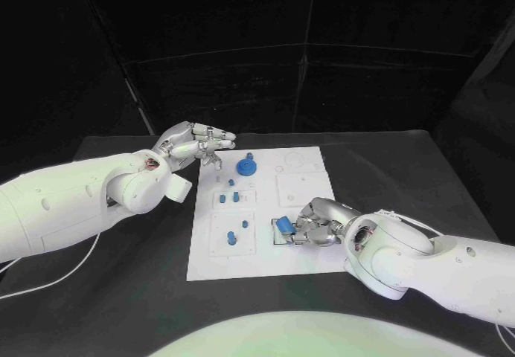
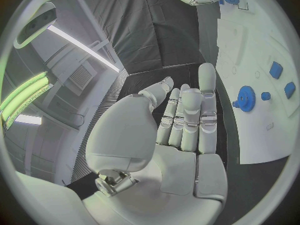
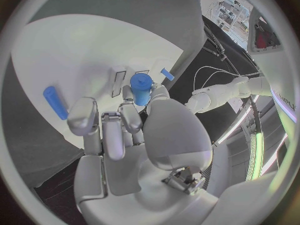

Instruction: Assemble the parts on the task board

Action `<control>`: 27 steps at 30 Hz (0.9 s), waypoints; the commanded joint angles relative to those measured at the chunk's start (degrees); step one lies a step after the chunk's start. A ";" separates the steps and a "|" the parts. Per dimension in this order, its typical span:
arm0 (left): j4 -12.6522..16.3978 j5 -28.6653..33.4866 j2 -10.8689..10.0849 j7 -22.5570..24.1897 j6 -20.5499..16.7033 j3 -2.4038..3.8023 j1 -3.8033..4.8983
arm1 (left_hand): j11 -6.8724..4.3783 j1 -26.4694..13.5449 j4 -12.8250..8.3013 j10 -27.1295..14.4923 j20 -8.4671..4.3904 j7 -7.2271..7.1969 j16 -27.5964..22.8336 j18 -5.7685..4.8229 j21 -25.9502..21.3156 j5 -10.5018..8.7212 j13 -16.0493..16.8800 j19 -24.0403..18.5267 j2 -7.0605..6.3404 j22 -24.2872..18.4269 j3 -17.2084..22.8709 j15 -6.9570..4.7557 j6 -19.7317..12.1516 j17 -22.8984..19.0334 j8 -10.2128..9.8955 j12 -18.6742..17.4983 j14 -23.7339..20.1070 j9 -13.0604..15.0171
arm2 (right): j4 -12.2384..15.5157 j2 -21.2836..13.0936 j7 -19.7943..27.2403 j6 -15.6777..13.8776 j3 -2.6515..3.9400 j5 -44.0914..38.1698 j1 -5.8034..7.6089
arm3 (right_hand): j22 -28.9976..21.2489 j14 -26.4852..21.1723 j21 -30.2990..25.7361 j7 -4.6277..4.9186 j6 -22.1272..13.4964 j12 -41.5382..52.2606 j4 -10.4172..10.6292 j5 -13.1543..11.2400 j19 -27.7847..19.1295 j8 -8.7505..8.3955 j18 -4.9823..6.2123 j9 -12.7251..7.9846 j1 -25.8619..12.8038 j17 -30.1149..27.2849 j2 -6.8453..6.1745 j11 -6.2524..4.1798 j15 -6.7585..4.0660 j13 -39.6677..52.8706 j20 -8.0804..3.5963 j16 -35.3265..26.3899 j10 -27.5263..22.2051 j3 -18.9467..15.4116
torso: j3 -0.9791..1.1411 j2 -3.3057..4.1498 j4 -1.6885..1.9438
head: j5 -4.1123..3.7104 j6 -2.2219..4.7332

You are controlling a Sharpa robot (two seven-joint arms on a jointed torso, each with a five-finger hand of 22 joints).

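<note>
The white task board point(image 1: 263, 256) lies mid-table. My right hand point(image 1: 313, 223) rests low over the board's near right part and pinches a blue cylinder part point(image 1: 283, 224) between thumb and fingers; the right wrist view shows that cylinder point(image 3: 141, 87) at the fingertips point(image 3: 128, 95) above the board point(image 3: 75, 50). My left hand point(image 1: 199, 143) hovers at the board's far left corner, fingers extended, holding nothing. In the left wrist view the blue gear point(image 2: 246, 98) shows to its right. That gear point(image 1: 248, 165) stands on the far part of the board.
Small blue pieces lie in the board's left column: a pair point(image 1: 228, 198), one small peg point(image 1: 245, 222) and a longer one point(image 1: 231, 238). A blue peg point(image 3: 55, 102) lies beside my right hand. White cables point(image 1: 48, 279) trail on the black table at the left.
</note>
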 commanded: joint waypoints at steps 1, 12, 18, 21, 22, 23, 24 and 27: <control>0.14 0.32 -0.02 0.06 0.57 0.04 0.09 | 0.12 -0.61 -0.05 -0.45 0.15 0.23 0.19 0.72 -0.39 0.10 -0.09 -0.19 0.09 -0.09 -0.29 0.16 -0.29 -0.12 0.33 0.35 -0.37 -0.08 | -0.22 0.27 -0.49 1.37 0.03 0.39 0.10 | 0.04 4.21 0.35 0.04 0.47 0.06 0.00 -1.29 0.23 -0.27 -1.00 0.16 -1.17 6.04 -0.02 -0.21 -0.38 0.03 0.01 0.22 0.34 -0.56 | -0.04 -0.10 -0.15 | 0.05 -0.07; 0.13 0.32 0.00 0.05 0.48 0.04 0.09 | 0.10 -0.43 -0.18 -0.47 0.15 0.21 0.21 0.74 -0.42 0.11 -0.08 -0.17 0.06 -0.14 -0.30 0.15 -0.29 -0.18 0.36 0.42 -0.41 -0.07 | -1.44 1.94 -1.12 0.34 0.03 -0.07 0.11 | -0.25 4.09 0.12 0.13 0.22 -0.82 0.05 -11.24 -0.06 -0.74 -0.95 1.07 -4.65 5.58 0.06 -0.09 -0.29 -0.35 0.07 -0.03 -0.18 -3.15 | -0.04 -0.10 -0.07 | -0.01 -0.08; 0.10 0.32 0.00 0.05 0.40 0.04 0.09 | 0.10 -0.43 -0.18 -0.47 0.15 0.21 0.21 0.74 -0.42 0.11 -0.08 -0.17 0.06 -0.14 -0.30 0.15 -0.29 -0.18 0.36 0.42 -0.41 -0.07 | -1.88 2.52 -1.22 -0.58 0.04 -0.97 0.12 | -0.48 4.04 -0.04 0.29 -0.15 -1.67 0.10 -14.18 -0.24 -1.02 -0.90 1.38 -6.26 5.38 -0.20 0.06 -0.16 -1.13 0.19 -0.16 -0.83 -3.68 | -0.02 -0.05 -0.10 | 0.02 -0.11; 0.10 0.32 -0.02 0.04 0.38 0.04 0.09 | 0.10 -0.43 -0.18 -0.47 0.15 0.21 0.21 0.74 -0.42 0.11 -0.08 -0.17 0.06 -0.14 -0.30 0.15 -0.29 -0.18 0.36 0.42 -0.41 -0.07 | -1.83 2.58 -1.16 -0.73 0.04 -1.13 0.12 | -0.48 4.03 -0.05 0.30 -0.17 -1.72 0.13 -14.68 -0.25 -1.06 -0.90 1.45 -6.61 5.35 -0.34 0.08 -0.15 -1.12 0.22 -0.18 -0.84 -3.71 | -0.02 -0.03 -0.13 | -0.01 -0.14; 0.09 0.32 -0.03 0.04 0.38 0.04 0.09 | 0.10 -0.43 -0.18 -0.47 0.15 0.21 0.21 0.74 -0.42 0.11 -0.08 -0.17 0.06 -0.14 -0.30 0.15 -0.29 -0.18 0.36 0.42 -0.41 -0.07 | -1.78 2.59 -1.12 -0.78 0.04 -1.17 0.12 | -0.48 4.02 -0.06 0.31 -0.18 -1.74 0.16 -15.05 -0.26 -1.08 -0.89 1.51 -6.95 5.33 -0.47 0.09 -0.14 -1.09 0.23 -0.19 -0.83 -3.72 | -0.02 -0.05 -0.16 | 0.01 -0.15; 0.08 0.32 -0.03 0.04 0.37 0.04 0.09 | 0.10 -0.43 -0.18 -0.47 0.15 0.21 0.21 0.74 -0.42 0.11 -0.08 -0.17 0.06 -0.14 -0.30 0.15 -0.29 -0.18 0.36 0.42 -0.41 -0.07 | -1.73 2.59 -1.05 -0.83 0.04 -1.20 0.12 | -0.48 4.03 -0.07 0.32 -0.18 -1.74 0.18 -15.44 -0.27 -1.10 -0.89 1.57 -7.36 5.34 -0.60 0.10 -0.13 -1.04 0.24 -0.19 -0.81 -3.70 | -0.01 -0.06 -0.19 | 0.02 -0.17; 0.05 0.32 -0.01 0.03 0.37 0.04 0.09 | 0.10 -0.43 -0.18 -0.47 0.15 0.21 0.21 0.74 -0.42 0.11 -0.08 -0.17 0.06 -0.14 -0.30 0.15 -0.29 -0.18 0.36 0.42 -0.41 -0.07 | -1.61 2.59 -0.94 -0.91 0.04 -1.23 0.12 | -0.47 4.03 -0.07 0.34 -0.20 -1.76 0.24 -15.98 -0.27 -1.13 -0.89 1.66 -8.13 5.34 -0.80 0.09 -0.11 -0.99 0.25 -0.20 -0.78 -3.61 | 0.00 -0.07 -0.22 | 0.05 -0.21; 0.04 0.32 0.02 0.02 0.40 0.04 0.09 | 0.10 -0.43 -0.18 -0.47 0.15 0.21 0.21 0.74 -0.42 0.11 -0.08 -0.17 0.06 -0.14 -0.30 0.15 -0.29 -0.18 0.36 0.42 -0.41 -0.07 | -1.33 2.52 -0.68 -1.12 0.04 -1.27 0.11 | -0.36 4.04 -0.03 0.33 -0.19 -1.74 0.26 -16.57 -0.22 -1.17 -0.91 1.79 -9.27 5.40 -1.01 0.10 -0.11 -0.85 0.27 -0.17 -0.70 -3.34 | 0.01 -0.06 -0.18 | 0.06 -0.20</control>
